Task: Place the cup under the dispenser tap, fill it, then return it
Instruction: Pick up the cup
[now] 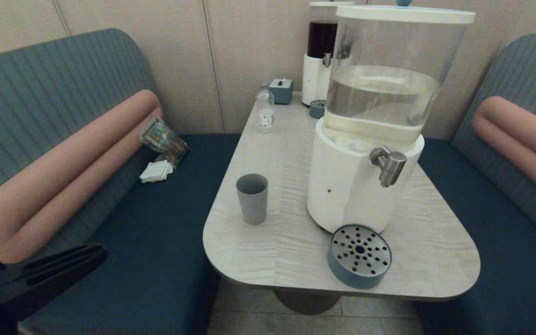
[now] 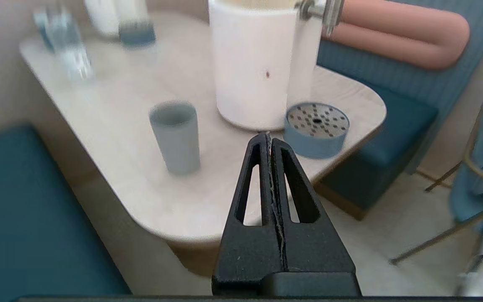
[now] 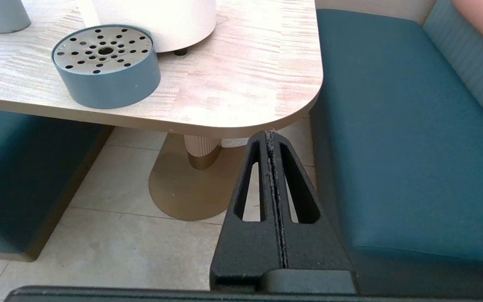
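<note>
The grey-blue cup (image 1: 252, 197) (image 2: 175, 136) stands upright and empty on the pale wooden table (image 1: 272, 242), left of the big dispenser's white base (image 1: 347, 186). The brushed-steel tap (image 1: 390, 165) (image 2: 324, 11) juts out over the round drip tray (image 1: 359, 261) (image 2: 317, 129) (image 3: 106, 65). My left gripper (image 1: 96, 253) (image 2: 270, 136) is shut and empty, low over the left bench, well short of the cup. My right gripper (image 3: 270, 133) is shut and empty, below the table's near right corner; it does not show in the head view.
A small clear bottle (image 1: 265, 111), a small blue box (image 1: 281, 90), a narrow dispenser of dark liquid (image 1: 320, 51) with its own small tray (image 1: 317, 109) stand at the table's far end. Blue benches (image 1: 156, 260) flank the table; a packet (image 1: 163, 139) and napkins (image 1: 156, 171) lie on the left one.
</note>
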Available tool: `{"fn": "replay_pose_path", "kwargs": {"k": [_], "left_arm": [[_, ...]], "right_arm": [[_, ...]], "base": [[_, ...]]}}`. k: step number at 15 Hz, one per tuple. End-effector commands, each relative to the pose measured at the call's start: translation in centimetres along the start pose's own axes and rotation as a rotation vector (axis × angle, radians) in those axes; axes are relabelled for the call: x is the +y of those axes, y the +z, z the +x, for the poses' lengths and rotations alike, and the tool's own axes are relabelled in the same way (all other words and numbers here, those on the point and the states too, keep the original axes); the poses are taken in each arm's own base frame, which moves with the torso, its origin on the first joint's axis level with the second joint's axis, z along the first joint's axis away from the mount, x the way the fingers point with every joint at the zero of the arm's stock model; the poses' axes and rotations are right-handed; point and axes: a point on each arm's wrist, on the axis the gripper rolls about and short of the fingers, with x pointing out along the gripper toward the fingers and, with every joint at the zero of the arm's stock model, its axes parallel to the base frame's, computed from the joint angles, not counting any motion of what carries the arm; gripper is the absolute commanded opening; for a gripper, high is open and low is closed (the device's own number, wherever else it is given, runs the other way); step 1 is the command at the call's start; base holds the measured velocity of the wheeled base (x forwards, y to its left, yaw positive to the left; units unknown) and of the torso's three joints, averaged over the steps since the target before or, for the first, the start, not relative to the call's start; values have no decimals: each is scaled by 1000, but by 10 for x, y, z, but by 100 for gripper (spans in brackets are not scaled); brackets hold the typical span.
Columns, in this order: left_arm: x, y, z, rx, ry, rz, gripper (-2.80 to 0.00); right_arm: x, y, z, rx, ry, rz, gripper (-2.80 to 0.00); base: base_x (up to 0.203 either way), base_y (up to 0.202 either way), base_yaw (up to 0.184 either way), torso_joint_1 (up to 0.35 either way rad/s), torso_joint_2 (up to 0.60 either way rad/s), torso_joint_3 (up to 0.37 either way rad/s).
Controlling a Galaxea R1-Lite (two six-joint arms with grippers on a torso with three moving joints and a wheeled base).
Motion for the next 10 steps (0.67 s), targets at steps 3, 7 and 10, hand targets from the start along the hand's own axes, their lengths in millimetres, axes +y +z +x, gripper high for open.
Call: {"fn": "replay_pose_path", "kwargs": {"k": [3, 7, 10], "left_arm": [[22, 9, 23, -35, -23, 67, -280], [55, 5, 52, -23, -9, 75, -280], [83, -21, 79, -17, -21, 72, 0]], "right_arm": [[0, 0, 0, 0, -1, 0, -280], [0, 0, 0, 0, 0, 0, -280], [0, 0, 0, 0, 0, -1, -280]], "base": [[0, 0, 0, 0, 0, 0], [0, 0, 0, 0, 0, 0], [0, 0, 0, 0, 0, 0]]}}
